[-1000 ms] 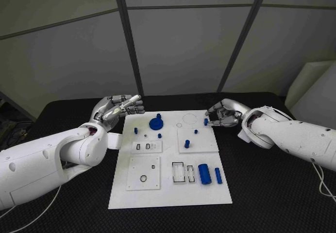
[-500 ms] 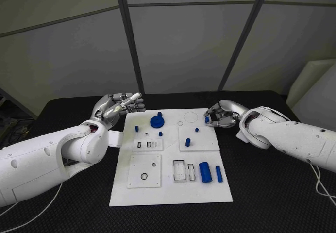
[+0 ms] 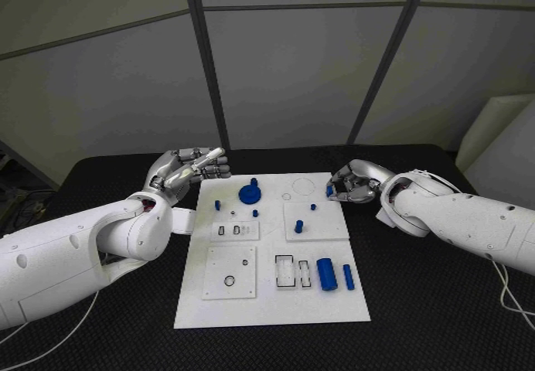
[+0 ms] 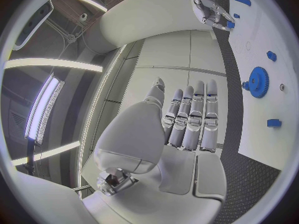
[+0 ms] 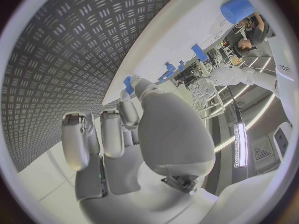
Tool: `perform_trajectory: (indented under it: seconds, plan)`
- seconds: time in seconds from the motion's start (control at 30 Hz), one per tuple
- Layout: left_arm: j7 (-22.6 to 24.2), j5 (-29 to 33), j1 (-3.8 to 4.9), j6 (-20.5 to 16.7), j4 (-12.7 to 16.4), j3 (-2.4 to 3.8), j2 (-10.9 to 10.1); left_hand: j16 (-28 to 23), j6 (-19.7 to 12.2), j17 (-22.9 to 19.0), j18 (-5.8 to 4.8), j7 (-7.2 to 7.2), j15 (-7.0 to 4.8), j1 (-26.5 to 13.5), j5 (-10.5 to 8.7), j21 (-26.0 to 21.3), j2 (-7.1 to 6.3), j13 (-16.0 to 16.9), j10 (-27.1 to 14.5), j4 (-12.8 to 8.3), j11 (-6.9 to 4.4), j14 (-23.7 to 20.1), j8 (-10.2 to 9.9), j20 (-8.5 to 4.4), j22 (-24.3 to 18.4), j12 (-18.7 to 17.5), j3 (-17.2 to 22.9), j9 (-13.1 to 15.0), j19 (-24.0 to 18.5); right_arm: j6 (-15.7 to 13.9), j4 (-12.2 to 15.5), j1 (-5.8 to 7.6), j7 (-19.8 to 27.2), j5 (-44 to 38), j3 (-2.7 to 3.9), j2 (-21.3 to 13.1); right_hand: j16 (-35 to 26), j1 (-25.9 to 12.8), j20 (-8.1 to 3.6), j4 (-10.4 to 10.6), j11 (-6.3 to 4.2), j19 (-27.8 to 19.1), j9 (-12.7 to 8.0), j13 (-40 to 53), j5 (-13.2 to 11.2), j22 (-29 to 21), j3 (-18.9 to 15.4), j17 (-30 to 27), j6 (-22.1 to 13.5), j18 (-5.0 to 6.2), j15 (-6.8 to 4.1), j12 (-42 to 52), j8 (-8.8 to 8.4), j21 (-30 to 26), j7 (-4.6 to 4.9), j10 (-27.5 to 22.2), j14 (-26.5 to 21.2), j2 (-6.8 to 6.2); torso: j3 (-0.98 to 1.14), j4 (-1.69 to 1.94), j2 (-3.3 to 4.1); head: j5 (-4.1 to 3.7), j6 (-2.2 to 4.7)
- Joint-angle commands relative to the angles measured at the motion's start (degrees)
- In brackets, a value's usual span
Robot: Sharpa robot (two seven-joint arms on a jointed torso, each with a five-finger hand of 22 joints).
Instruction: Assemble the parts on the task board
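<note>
The white task board [image 3: 267,305] lies mid-table. On it are a blue gear [image 3: 250,194], several small blue pegs such as one [image 3: 298,227] on a raised tile, a thick blue cylinder [image 3: 325,275] and a slim blue pin [image 3: 348,278]. My right hand [image 3: 353,184] hovers at the board's far right edge and pinches a small blue part [image 3: 330,189], also seen at its fingertips [image 5: 127,83]. My left hand [image 3: 187,171] is raised off the board's far left corner, fingers nearly straight, holding nothing. The left wrist view shows the gear [image 4: 257,81] and my right hand [image 4: 209,7].
Black patterned table top [image 3: 434,294] surrounds the board on all sides. Raised white tiles with slots and holes [image 3: 230,274] sit on the board's near left. A rectangular outlined recess [image 3: 293,273] lies beside the thick cylinder.
The right hand has shifted very slightly at the board's far right edge, still pinching the small blue part. The left hand has stayed where it was.
</note>
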Motion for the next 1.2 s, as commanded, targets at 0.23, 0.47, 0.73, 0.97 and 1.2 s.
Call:
perform_trajectory:
  seconds: [0.23, 0.47, 0.73, 0.97, 1.2]
  plan:
    - [-0.1, 0.0, 0.05, 0.2, 0.1, 0.04, 0.0, -0.4, 0.3, 0.0, -0.21, 0.16, 0.11, -0.2, -0.29, -0.4, 0.55, -0.1, 0.3, -0.3, 0.01, 0.0, -0.4, -0.03, -0.1, -0.4, -0.2, 0.0, 0.2, -0.3, 0.0, 0.11, -1.1, -0.4, 0.03, 0.1, 0.3, -0.6, -0.21, -0.2, -0.22, 6.0, 0.1, 1.0, 0.3, 15.1, 0.4, 2.7, 1.3, -0.86, -0.37, 1.4, 0.3, 0.4, -0.16, 1.0, 3.2, 0.76, 0.03, -0.04, -0.01, -0.18, -0.05]
    - [-0.2, 0.0, 0.05, 0.2, 0.0, 0.04, 0.0, -0.4, 0.3, 0.0, -0.21, 0.16, 0.11, -0.2, -0.29, -0.4, 0.55, -0.1, 0.3, -0.3, 0.01, 0.0, -0.4, -0.03, -0.1, -0.4, -0.2, 0.0, 0.2, -0.5, 0.1, 0.11, -1.2, -0.3, 0.03, 0.3, 0.4, -0.8, -0.25, -0.1, -0.26, 6.0, 0.1, 1.2, 0.3, 15.1, 0.4, 2.8, 1.6, -0.86, -0.41, 1.7, 0.28, 0.4, -0.2, 1.2, 3.2, 0.82, 0.03, 0.0, 0.01, -0.17, 0.0]
    - [-0.3, 0.0, 0.05, 0.1, 0.0, 0.04, 0.0, -0.5, 0.3, 0.1, -0.21, 0.2, 0.12, -0.3, -0.34, -0.5, 0.53, -0.1, 0.3, -0.3, 0.04, 0.1, -0.5, -0.01, -0.2, -0.5, -0.3, 0.0, 0.2, -0.7, 0.1, 0.1, -1.2, -0.3, 0.03, 0.5, 0.4, -1.0, -0.28, -0.1, -0.26, 6.0, 0.0, 1.3, 0.3, 15.1, 0.4, 2.9, 1.5, -0.86, -0.43, 1.8, 0.11, 0.4, -0.2, 1.2, 3.3, 0.75, 0.02, 0.0, 0.01, -0.11, -0.1]
    - [-0.5, 0.0, 0.06, 0.0, 0.0, 0.04, -0.1, -0.5, 0.3, 0.1, -0.21, 0.22, 0.13, -0.3, -0.37, -0.6, 0.51, -0.1, 0.3, -0.4, 0.06, 0.1, -0.5, -0.01, -0.3, -0.5, -0.3, 0.0, 0.2, -0.6, -0.1, 0.1, -1.1, -0.1, 0.03, 0.6, 0.4, -1.6, -0.3, -0.2, -0.19, 6.0, -0.3, 1.1, 0.4, 15.1, 0.2, 2.9, 0.8, -0.86, -0.41, 1.5, -0.48, 0.4, -0.11, 1.0, 3.3, 0.47, 0.04, -0.06, -0.02, -0.08, -0.1]
    - [-0.6, 0.0, 0.06, 0.1, 0.0, 0.04, 0.0, -0.6, 0.2, 0.1, -0.21, 0.25, 0.14, -0.3, -0.41, -0.6, 0.5, -0.1, 0.2, -0.4, 0.09, 0.1, -0.6, 0.0, -0.3, -0.6, -0.4, 0.0, 0.2, -0.7, -0.1, 0.1, -1.1, -0.1, 0.03, 0.8, 0.4, -1.7, -0.3, -0.2, -0.16, 6.0, -0.3, 1.1, 0.3, 15.1, 0.1, 2.8, 0.6, -0.86, -0.39, 1.5, -0.58, 0.4, -0.08, 1.0, 3.3, 0.41, 0.05, -0.01, -0.02, -0.06, 0.0]
